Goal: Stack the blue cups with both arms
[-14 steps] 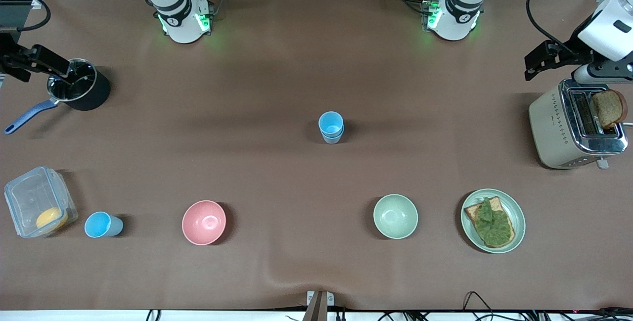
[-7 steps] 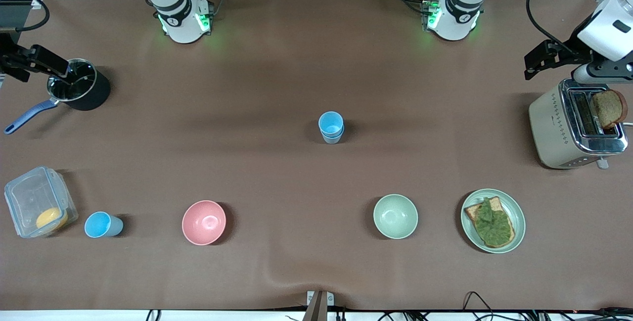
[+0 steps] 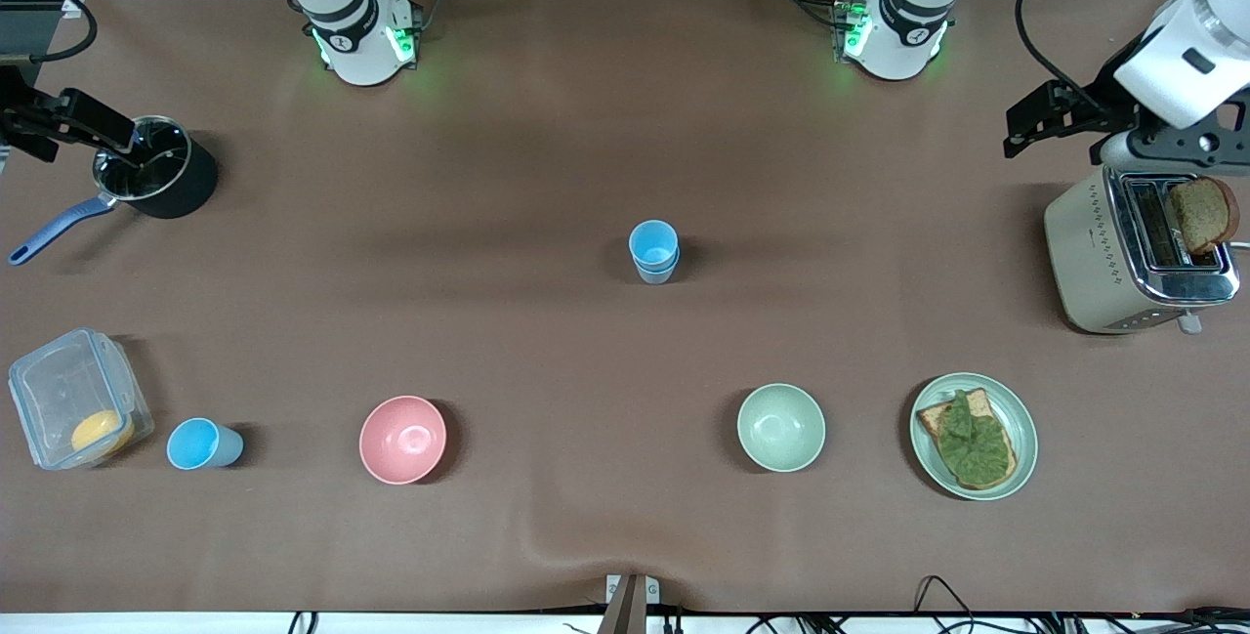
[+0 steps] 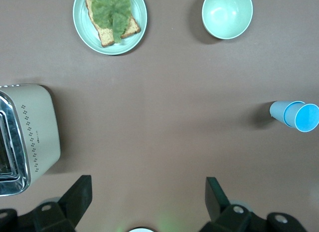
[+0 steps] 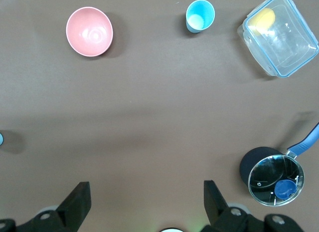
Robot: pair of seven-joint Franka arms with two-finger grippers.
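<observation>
Front view: two blue cups nested as a stack stand upright mid-desk, between the two arm bases and the row of bowls. A third, single blue cup stands nearer the camera at the right arm's end, between the clear container and the pink bowl. The pale green bowl sits beside the plate of toast. The left claw hangs high over the desk beside the toaster, which holds a slice of bread. The right claw hangs by the black saucepan.

Left wrist view: the left claw's fingers stand wide apart, holding nothing, over bare desk; the stack lies well off toward the edge of the picture, with the toaster, plate and green bowl also in sight.

Right wrist view: the right claw's fingers are likewise spread and empty. Below lie the single cup, pink bowl, container and saucepan.
</observation>
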